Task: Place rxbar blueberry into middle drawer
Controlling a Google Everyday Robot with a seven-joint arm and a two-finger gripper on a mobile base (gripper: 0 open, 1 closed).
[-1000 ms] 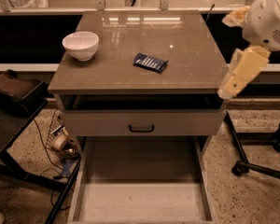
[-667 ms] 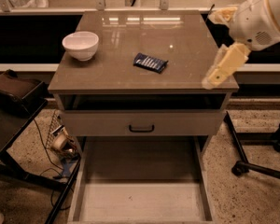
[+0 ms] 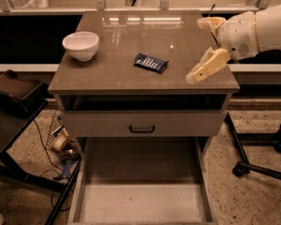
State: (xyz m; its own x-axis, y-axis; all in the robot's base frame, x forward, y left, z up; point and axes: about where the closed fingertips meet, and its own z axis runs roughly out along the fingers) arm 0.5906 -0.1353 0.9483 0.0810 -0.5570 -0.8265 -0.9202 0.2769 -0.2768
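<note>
The rxbar blueberry (image 3: 151, 63), a small flat dark blue bar with pale stripes, lies on the brown cabinet top (image 3: 117, 74), right of centre. The middle drawer (image 3: 140, 210) is pulled out below, showing a bare pale floor and low side walls. My gripper (image 3: 195, 50) hangs over the top's right edge, to the right of the bar and apart from it. Its two cream fingers (image 3: 207, 65) are spread apart and hold nothing.
A white bowl (image 3: 81, 45) stands at the top's left side. A shut drawer front with a black handle (image 3: 142, 129) sits above the open tray. A dark stand (image 3: 14, 95) and cables are at the left. A chair base (image 3: 262, 165) is at the right.
My arm has swung left and slightly down, bringing the gripper from beyond the cabinet's right side to over its right edge, closer to the bar. The bar and bowl have not moved.
</note>
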